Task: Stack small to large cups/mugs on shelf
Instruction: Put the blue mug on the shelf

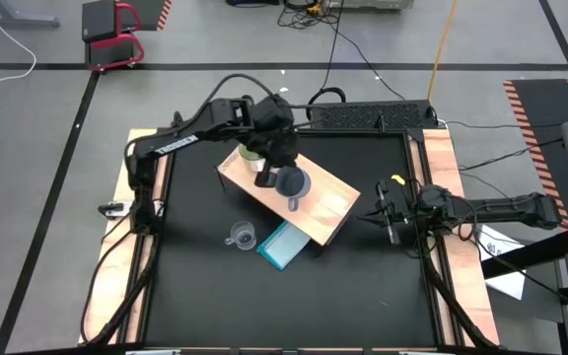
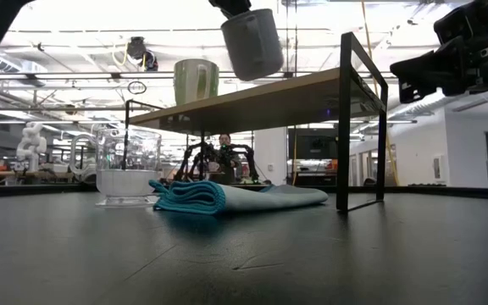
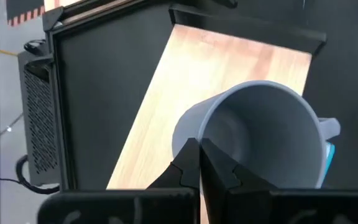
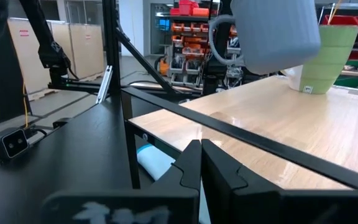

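Left wrist view: the left gripper (image 3: pixel 199 163) has its two dark fingers pinched on the rim of the grey-blue mug (image 3: pixel 260 134), one finger inside the wall and one outside.
Left gripper, high view: the left gripper (image 1: pixel 264 170) is over the middle of the shelf (image 1: pixel 328 207), with the grey-blue mug (image 1: pixel 292 184) hanging just under it, handle pointing toward the front of the table.
Mug height: in the low view the grey-blue mug (image 2: pixel 252 42) is tilted and clear of the shelf (image 2: pixel 269 100); a gap shows beneath it.
Mug look: smooth, matte, tapered wall, wide mouth, pale inside.
Lime-green mug: the lime-green mug (image 1: pixel 249 154) stands upright on the shelf's rear end, close behind the held mug; it has a white handle and is partly hidden by the left arm in the high view.
Glass cup: the clear glass cup (image 1: pixel 242 236) stands on the black table (image 1: pixel 215 296), in front of the shelf and just beside the blue cloth (image 1: pixel 284 244).
Cloth: folded, soft, light blue, partly under the shelf's front edge.
Shelf: light wooden board, glossy grain, thin dark metal legs and rail.
Right gripper: the right gripper (image 1: pixel 388 222) waits at the table's right edge, beside the shelf's end, its fingers pressed together on nothing.
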Controlling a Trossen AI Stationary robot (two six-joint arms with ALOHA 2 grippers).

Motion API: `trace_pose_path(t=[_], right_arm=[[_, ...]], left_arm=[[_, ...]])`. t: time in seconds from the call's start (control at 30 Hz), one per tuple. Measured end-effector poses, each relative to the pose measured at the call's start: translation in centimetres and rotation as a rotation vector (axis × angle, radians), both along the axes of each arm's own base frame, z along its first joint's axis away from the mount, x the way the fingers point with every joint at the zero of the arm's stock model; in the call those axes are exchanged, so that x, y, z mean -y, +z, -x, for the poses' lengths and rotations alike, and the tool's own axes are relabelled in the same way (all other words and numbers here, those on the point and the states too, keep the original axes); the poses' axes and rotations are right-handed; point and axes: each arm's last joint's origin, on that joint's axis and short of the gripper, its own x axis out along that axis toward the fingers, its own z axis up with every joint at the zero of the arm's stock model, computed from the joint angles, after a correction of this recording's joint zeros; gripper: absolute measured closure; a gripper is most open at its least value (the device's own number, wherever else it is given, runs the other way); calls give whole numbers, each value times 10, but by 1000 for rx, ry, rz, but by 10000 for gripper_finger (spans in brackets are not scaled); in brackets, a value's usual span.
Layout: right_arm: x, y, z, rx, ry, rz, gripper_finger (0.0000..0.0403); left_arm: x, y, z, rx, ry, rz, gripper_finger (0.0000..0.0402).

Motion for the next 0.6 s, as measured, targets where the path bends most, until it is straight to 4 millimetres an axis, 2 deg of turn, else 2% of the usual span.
trace_pose_path(t=[0.1,0.33,0.6], right_arm=[[0,-1,-1,-8,0,-1,403],[0,-2,-2,-23,0,-1,403],[0,-3,-2,-25,0,-2,403]], left_arm=[[-3,-2,-5,-3,7,29,401],[-10,-9,-2,-66,57,107,401],[-10,-11,-2,-91,62,116,401]])
